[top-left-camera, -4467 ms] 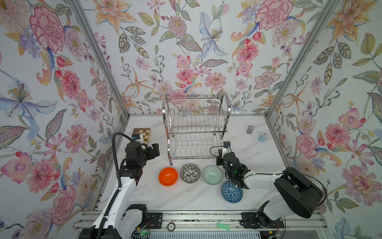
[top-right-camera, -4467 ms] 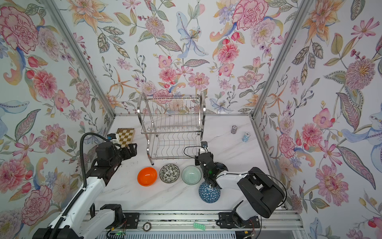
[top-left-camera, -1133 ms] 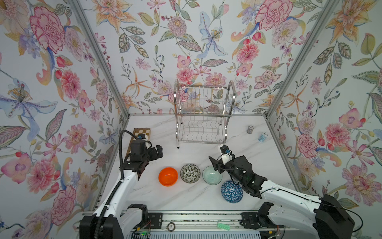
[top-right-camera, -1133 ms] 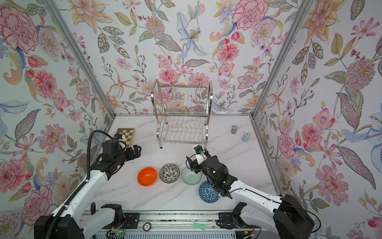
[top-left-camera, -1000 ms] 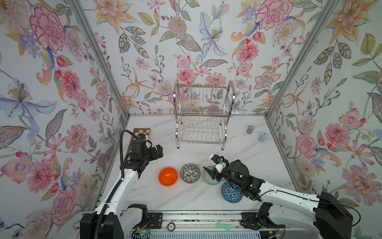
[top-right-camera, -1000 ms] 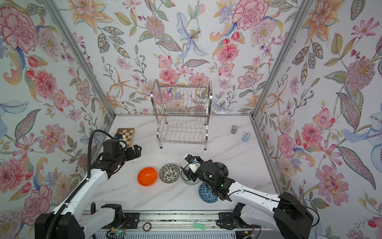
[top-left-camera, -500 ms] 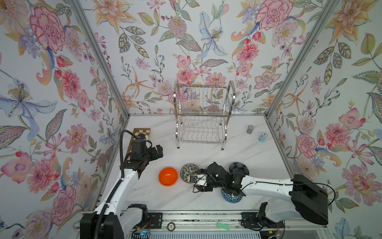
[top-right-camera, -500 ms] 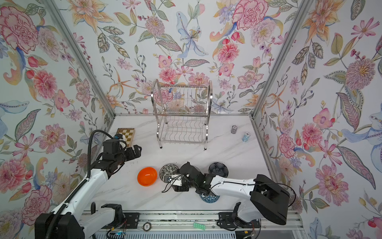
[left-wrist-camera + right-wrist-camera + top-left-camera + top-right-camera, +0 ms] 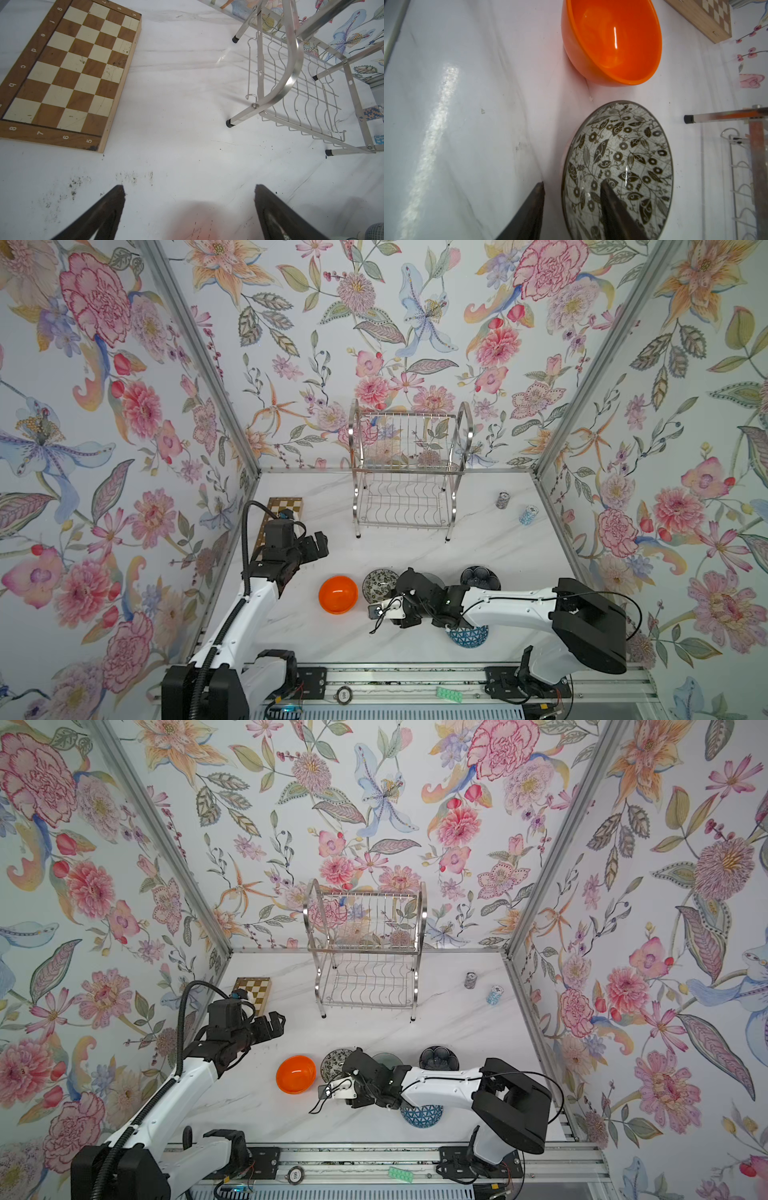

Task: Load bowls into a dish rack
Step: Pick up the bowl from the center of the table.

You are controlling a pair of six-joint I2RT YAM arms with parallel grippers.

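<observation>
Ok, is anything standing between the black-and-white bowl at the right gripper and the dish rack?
Nothing visible does. Only bare table lies between the black-and-white floral bowl and the dish rack. The right gripper straddles the bowl's rim; the orange bowl sits off to one side.

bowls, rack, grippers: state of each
orange bowl: upright, empty
floral bowl: on table
mint bowl: mostly hidden under right arm
navy bowl: upright on table
blue bowl: partly under right arm
rack: both shelves empty
left gripper: open, empty
right gripper: open, fingers astride floral bowl's rim
</observation>
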